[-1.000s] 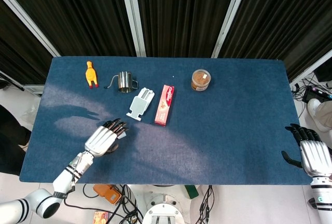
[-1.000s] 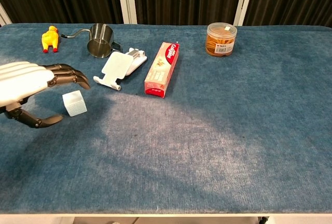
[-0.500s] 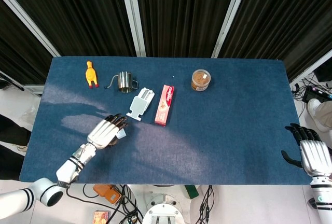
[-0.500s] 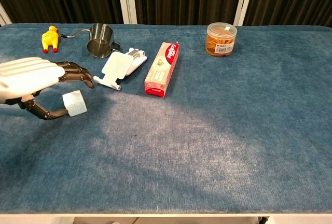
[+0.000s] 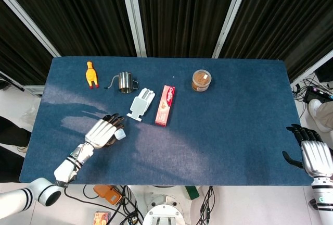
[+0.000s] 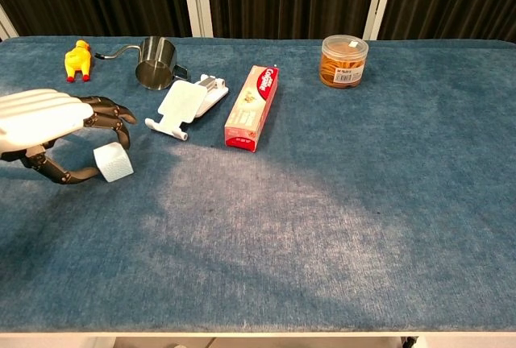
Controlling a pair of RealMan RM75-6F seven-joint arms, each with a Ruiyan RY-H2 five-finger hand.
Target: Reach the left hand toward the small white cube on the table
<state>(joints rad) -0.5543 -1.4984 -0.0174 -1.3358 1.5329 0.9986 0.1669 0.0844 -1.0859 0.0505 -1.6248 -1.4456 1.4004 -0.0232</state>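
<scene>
The blue felt-covered table [image 5: 218, 126] carries the white-backed left hand [image 6: 48, 126], cut off at the chest view's left edge, its dark fingers [image 6: 109, 114] curled over the small white cube [image 6: 112, 162] near the table's front left. Thumb and fingers touch the cube's sides, though whether they truly clamp it cannot be told. The right hand [image 5: 311, 152] rests off the table's right edge, fingers apart and holding nothing.

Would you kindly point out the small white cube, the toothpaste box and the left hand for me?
small white cube [image 6: 113, 162], chest view, on its front face.
toothpaste box [image 6: 251, 107], chest view, middle of its top panel.
left hand [image 6: 44, 122], chest view, on the white back of the hand.
</scene>
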